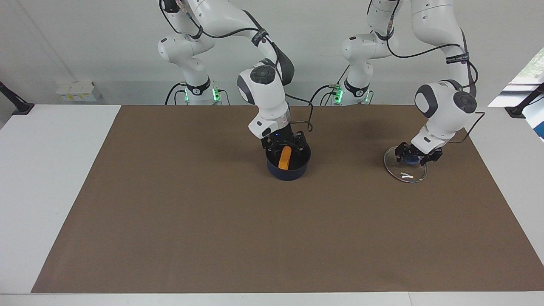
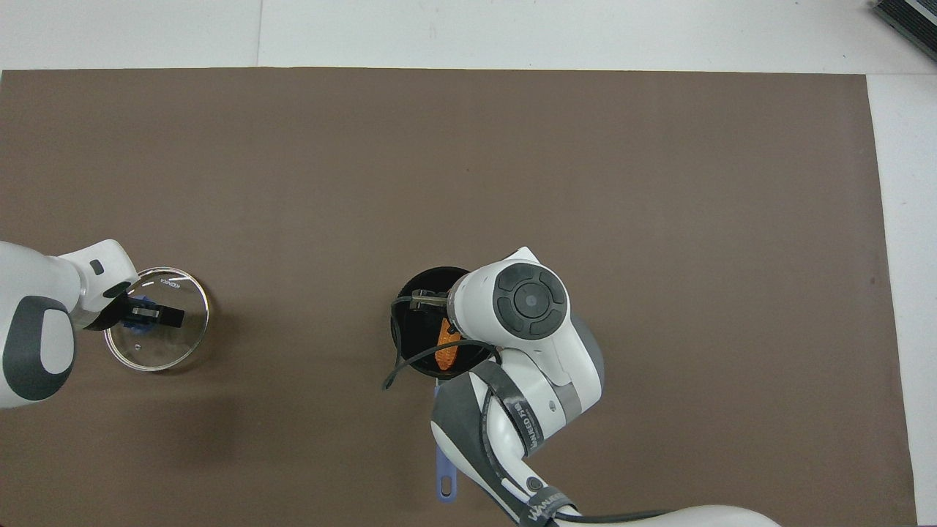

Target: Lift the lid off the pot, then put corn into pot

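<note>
The dark blue pot (image 1: pixel 289 169) stands on the brown mat, below the right arm's end, its long handle (image 2: pixel 445 468) pointing toward the robots. The orange corn (image 1: pixel 284 158) leans inside it and also shows in the overhead view (image 2: pixel 445 351). My right gripper (image 1: pixel 285 143) is just over the pot's mouth, fingers spread either side of the corn's top. The glass lid (image 1: pixel 406 172) lies flat on the mat toward the left arm's end. My left gripper (image 1: pixel 417 154) is over its blue knob (image 1: pixel 410 160), fingers spread.
The brown mat (image 1: pixel 212 221) covers most of the table, with white table top (image 1: pixel 51 178) showing around it. A loose black cable (image 2: pixel 399 369) from the right arm's wrist hangs over the pot's rim.
</note>
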